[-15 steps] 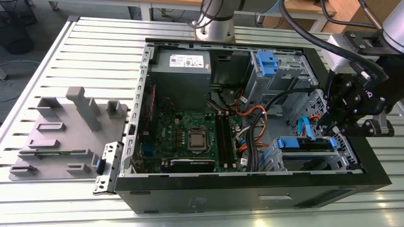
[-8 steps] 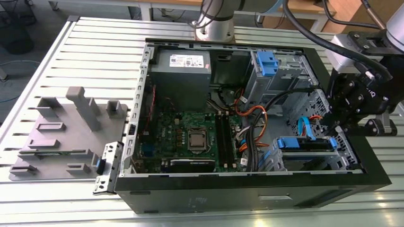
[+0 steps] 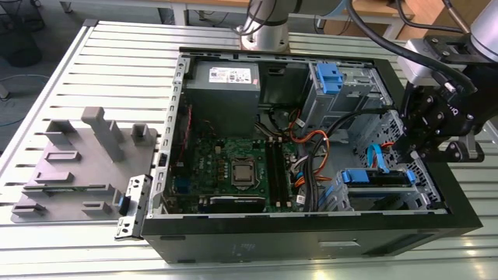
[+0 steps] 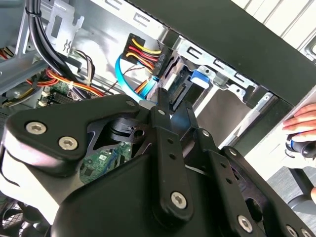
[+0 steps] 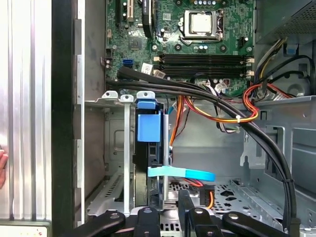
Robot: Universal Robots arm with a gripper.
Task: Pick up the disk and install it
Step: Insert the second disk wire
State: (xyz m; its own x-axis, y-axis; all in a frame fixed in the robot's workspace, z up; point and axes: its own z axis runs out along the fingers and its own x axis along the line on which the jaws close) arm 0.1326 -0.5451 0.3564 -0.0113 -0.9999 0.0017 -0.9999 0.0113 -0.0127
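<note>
The install step looks nearly done: the disk (image 5: 148, 129) stands on edge in its bay at the computer case's (image 3: 311, 233) near corner on the exterior view's right, the gripper (image 4: 173, 101) narrow-fingered and seemingly empty just beside it, so seating calls for a straight press clear of the blue cable (image 5: 183, 173).

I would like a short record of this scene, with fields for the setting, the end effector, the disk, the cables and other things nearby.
setting: open computer case on a slatted metal table
end effector: at about the height of the case's top rim, close to the drive cage, at the exterior view's right
disk: standing edge-on in the drive cage, blue carrier frame showing
cables: blue data cable crossing beside the disk
other things: motherboard in the case; grey fixture on the table at the exterior view's left
person: a hand outside the case
</note>
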